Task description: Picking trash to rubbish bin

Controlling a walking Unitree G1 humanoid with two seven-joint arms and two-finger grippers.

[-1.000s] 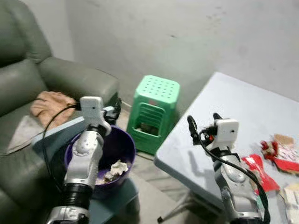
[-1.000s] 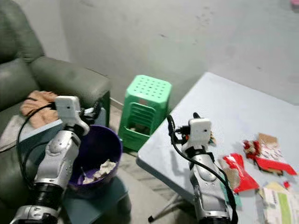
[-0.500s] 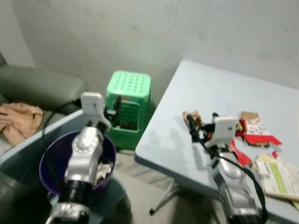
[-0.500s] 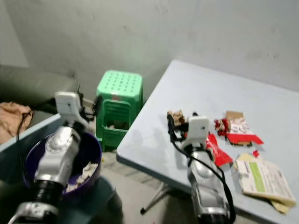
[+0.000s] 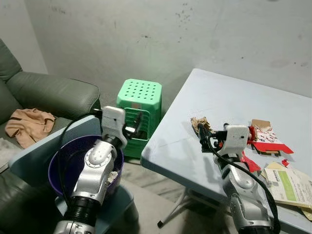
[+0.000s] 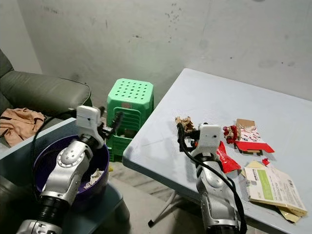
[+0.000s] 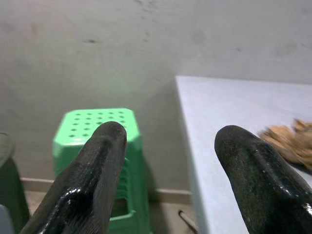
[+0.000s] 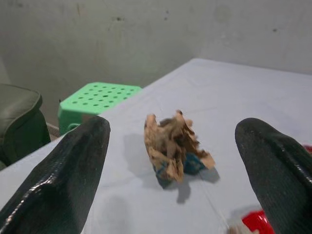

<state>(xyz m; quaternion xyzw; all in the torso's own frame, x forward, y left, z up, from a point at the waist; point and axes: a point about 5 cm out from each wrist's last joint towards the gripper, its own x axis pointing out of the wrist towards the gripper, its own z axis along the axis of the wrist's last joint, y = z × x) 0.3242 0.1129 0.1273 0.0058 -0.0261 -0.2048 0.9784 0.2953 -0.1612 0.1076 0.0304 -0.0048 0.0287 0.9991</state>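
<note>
A purple rubbish bin (image 5: 57, 155) stands low on my left with crumpled paper (image 6: 95, 176) inside. My left gripper (image 5: 135, 123) hangs open over the bin's far rim, pointing at a green stool (image 7: 95, 127). On the pale blue table (image 5: 234, 100), a crumpled brown scrap (image 8: 173, 144) lies just beyond my right gripper (image 8: 170, 161), which is open and empty a little above the tabletop. To the right of that arm lie a red wrapper (image 6: 225, 160), torn red-and-white carton pieces (image 6: 248, 135) and a printed leaflet (image 6: 270, 185).
The green plastic stool (image 5: 140, 105) stands between the bin and the table, against the grey wall. A dark sofa (image 5: 51, 90) with a tan cloth (image 5: 28, 123) on it is at far left. The bin rests on a low pale blue board (image 5: 29, 157).
The camera has swung right: the sofa slid out to the left and the table with its trash came into fuller view. Both arms have shifted and turned a little, fingers still apart.
</note>
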